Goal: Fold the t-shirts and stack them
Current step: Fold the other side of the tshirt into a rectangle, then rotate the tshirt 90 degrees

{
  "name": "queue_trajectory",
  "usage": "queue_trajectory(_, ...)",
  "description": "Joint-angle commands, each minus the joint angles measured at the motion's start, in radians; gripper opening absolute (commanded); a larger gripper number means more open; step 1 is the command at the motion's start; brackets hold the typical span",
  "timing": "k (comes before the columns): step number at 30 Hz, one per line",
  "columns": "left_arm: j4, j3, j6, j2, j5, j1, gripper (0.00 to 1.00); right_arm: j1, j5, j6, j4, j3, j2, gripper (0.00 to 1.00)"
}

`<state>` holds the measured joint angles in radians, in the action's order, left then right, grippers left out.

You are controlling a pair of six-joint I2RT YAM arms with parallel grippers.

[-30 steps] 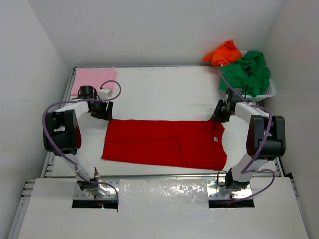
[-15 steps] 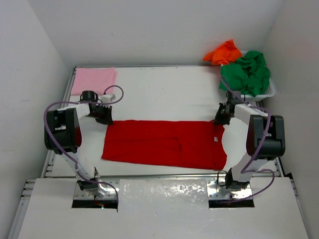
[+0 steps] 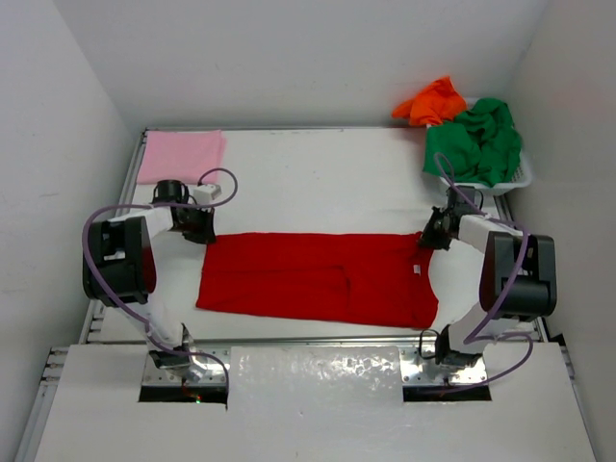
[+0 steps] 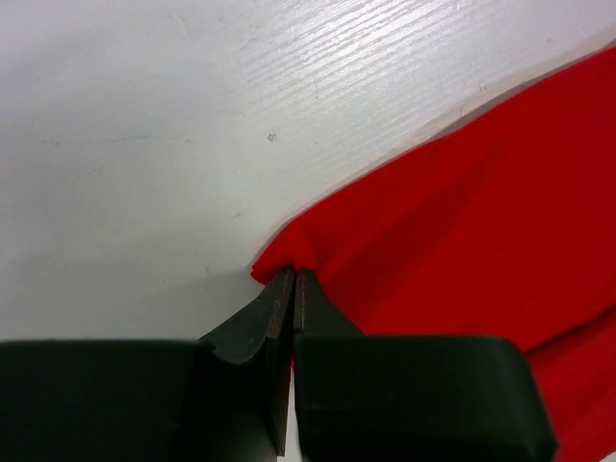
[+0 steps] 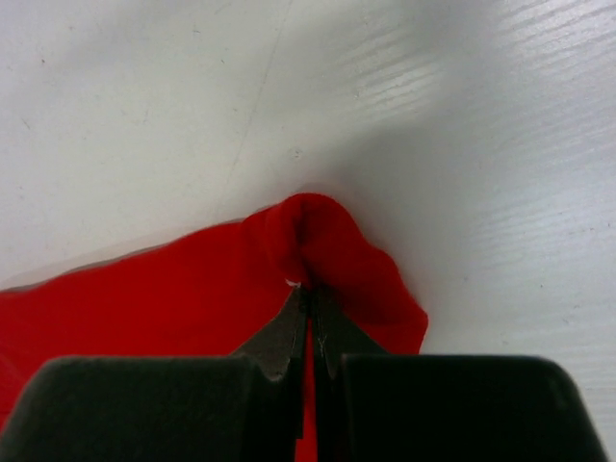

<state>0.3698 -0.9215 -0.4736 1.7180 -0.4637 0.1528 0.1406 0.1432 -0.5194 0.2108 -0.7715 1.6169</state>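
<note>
Noted left gripper fully closed, nipping far-left corner of flat red t-shirt; right gripper closed likewise on far-right corner.

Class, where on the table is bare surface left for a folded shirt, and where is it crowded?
Bare: the wide band beyond the red t-shirt, between the pink t-shirt and the basket; a thin strip before the red t-shirt. Crowded: that shirt's far corners, where jaws pinch it, and the basket corner.
</note>
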Motion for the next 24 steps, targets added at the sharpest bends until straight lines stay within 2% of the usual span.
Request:
queue_trajectory(1, -0.015, 0.012, -0.014, -0.043, 0.040, 0.016, 0.00, -0.001, -0.002, 0.033, -0.047, -0.044, 0.014, 0.00)
queue_trajectory(5, -0.017, 0.007, -0.017, -0.047, 0.059, 0.017, 0.00, 0.004, -0.013, 0.050, -0.034, -0.075, 0.038, 0.00)
queue_trajectory(6, -0.016, 0.007, -0.016, -0.047, 0.051, 0.017, 0.00, 0.004, 0.028, 0.059, -0.028, -0.086, 0.047, 0.03)
queue_trajectory(7, -0.009, 0.007, -0.022, -0.047, 0.042, 0.017, 0.00, 0.004, 0.047, 0.067, -0.018, -0.112, 0.055, 0.10)
queue_trajectory(10, -0.008, 0.012, -0.026, -0.055, 0.010, 0.017, 0.00, 0.004, 0.059, 0.105, 0.010, -0.118, 0.023, 0.19)
queue_trajectory(14, -0.006, 0.018, -0.030, -0.055, 0.000, 0.016, 0.00, 0.004, 0.012, 0.139, 0.047, -0.089, -0.113, 0.25)
queue_trajectory(18, -0.012, 0.019, -0.028, -0.047, 0.000, 0.017, 0.00, -0.001, 0.013, 0.116, 0.021, 0.027, -0.265, 0.26)
queue_trajectory(24, -0.008, 0.015, -0.028, -0.044, 0.002, 0.017, 0.00, -0.019, 0.081, 0.093, 0.009, 0.139, -0.281, 0.30)
